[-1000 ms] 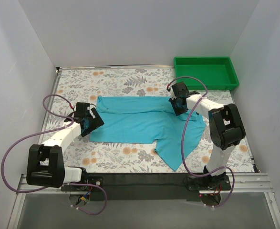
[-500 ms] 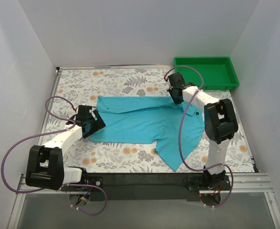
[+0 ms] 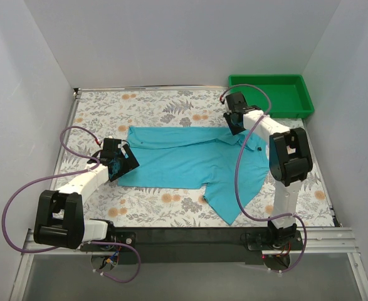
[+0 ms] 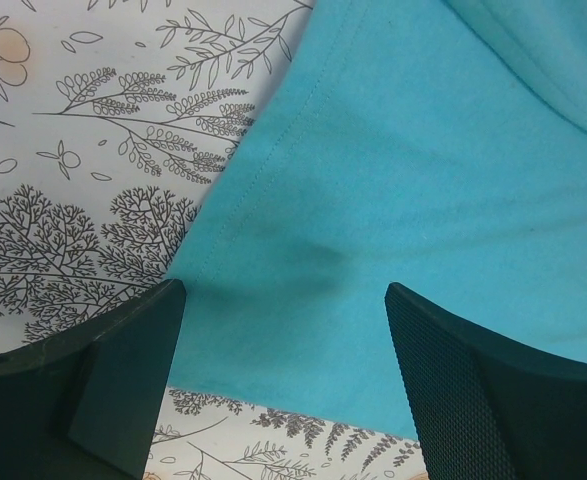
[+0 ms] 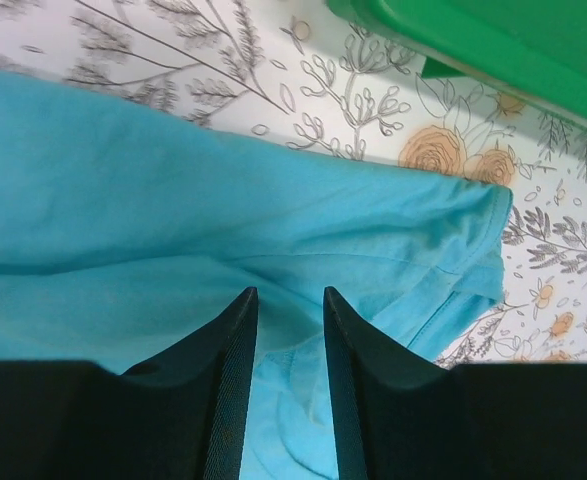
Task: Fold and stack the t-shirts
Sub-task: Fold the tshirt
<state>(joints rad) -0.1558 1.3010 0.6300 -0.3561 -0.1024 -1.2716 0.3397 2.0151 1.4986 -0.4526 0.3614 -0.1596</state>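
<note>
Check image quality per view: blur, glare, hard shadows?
Top external: even soft light, no glare, shirt sharp. Left wrist: stitching crisp, faint shadow on the cloth by the left hand. Right wrist: shirt and green tray clear; right hand near black, little detail.

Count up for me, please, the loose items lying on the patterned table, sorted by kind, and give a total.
Turquoise shirt: 1
Green tray: 1
Total: 2
</note>
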